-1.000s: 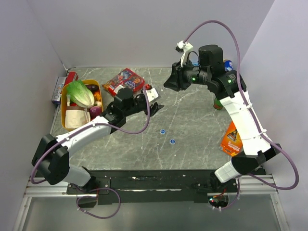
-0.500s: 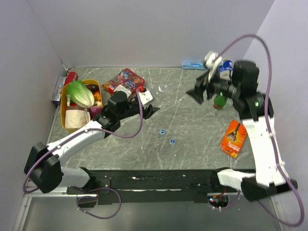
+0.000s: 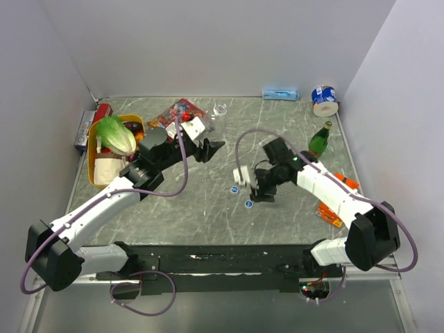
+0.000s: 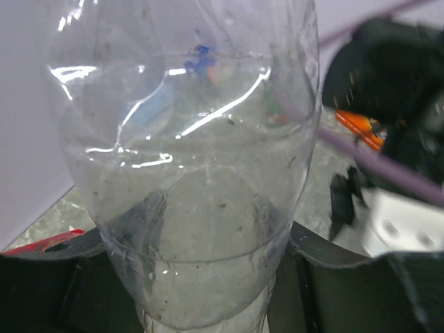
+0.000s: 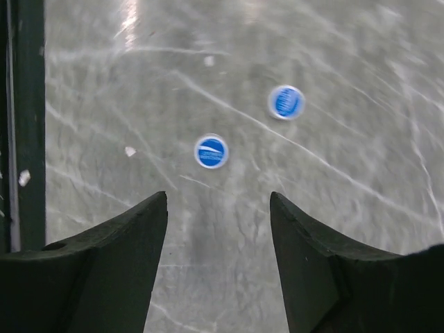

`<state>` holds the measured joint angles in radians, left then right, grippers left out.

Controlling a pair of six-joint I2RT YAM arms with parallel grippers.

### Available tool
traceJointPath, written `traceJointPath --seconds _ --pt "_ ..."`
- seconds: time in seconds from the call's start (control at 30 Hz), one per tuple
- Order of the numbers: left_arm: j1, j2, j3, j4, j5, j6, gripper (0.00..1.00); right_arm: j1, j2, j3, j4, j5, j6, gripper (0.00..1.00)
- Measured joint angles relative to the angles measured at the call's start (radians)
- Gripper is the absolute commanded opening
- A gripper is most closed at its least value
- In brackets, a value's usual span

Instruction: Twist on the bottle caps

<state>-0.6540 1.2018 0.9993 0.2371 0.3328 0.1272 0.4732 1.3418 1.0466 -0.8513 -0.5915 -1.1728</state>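
Observation:
Two small blue bottle caps point(image 3: 234, 189) point(image 3: 248, 204) lie flat on the grey table. In the right wrist view the caps point(image 5: 211, 151) point(image 5: 286, 102) sit just ahead of my right gripper point(image 5: 218, 205), which is open and empty, low over the table. My right gripper point(image 3: 258, 192) hangs beside both caps. A clear plastic bottle point(image 4: 187, 180) fills the left wrist view, its body between the jaws of my left gripper point(image 3: 211, 146), which is shut on it. A clear bottle point(image 3: 220, 109) shows just beyond that gripper in the top view; I cannot tell whether it is the same one.
A yellow bin point(image 3: 91, 158) with lettuce stands at the left, with a red snack pack point(image 3: 177, 114) behind the left gripper. A green glass bottle point(image 3: 319, 141), a blue-and-white tin point(image 3: 324, 100) and an orange packet point(image 3: 331, 214) are on the right.
My right arm swung from the raised back right down to the table's middle beside the caps, and its jaws opened. My left arm shifted a little back and left.

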Motion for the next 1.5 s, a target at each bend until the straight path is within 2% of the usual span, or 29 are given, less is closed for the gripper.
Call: traceJointPath --seconds 0.17,0.33,0.67,0.9,1.27,1.47,1.5 --pt "0.031 -0.014 0.0 0.006 -0.007 -0.018 0.01 0.067 0.05 -0.072 0.052 0.049 -0.172 0.65" --pt "0.049 -0.014 0.0 0.003 -0.009 -0.034 0.01 0.083 0.145 -0.085 0.109 0.08 -0.232 0.61" --pt "0.072 -0.014 0.0 0.0 -0.009 -0.038 0.01 0.096 0.226 -0.085 0.133 0.11 -0.291 0.6" --pt "0.08 -0.014 0.0 0.0 -0.009 -0.038 0.01 0.116 0.266 -0.085 0.163 0.12 -0.3 0.52" --pt "0.085 -0.014 -0.003 0.001 -0.009 -0.038 0.02 0.131 0.28 -0.122 0.176 0.136 -0.328 0.5" --pt "0.086 -0.014 -0.011 0.001 -0.009 -0.038 0.02 0.142 0.277 -0.134 0.193 0.139 -0.32 0.41" --pt "0.086 -0.014 -0.012 0.0 -0.009 -0.038 0.02 0.143 0.277 -0.135 0.198 0.139 -0.316 0.35"
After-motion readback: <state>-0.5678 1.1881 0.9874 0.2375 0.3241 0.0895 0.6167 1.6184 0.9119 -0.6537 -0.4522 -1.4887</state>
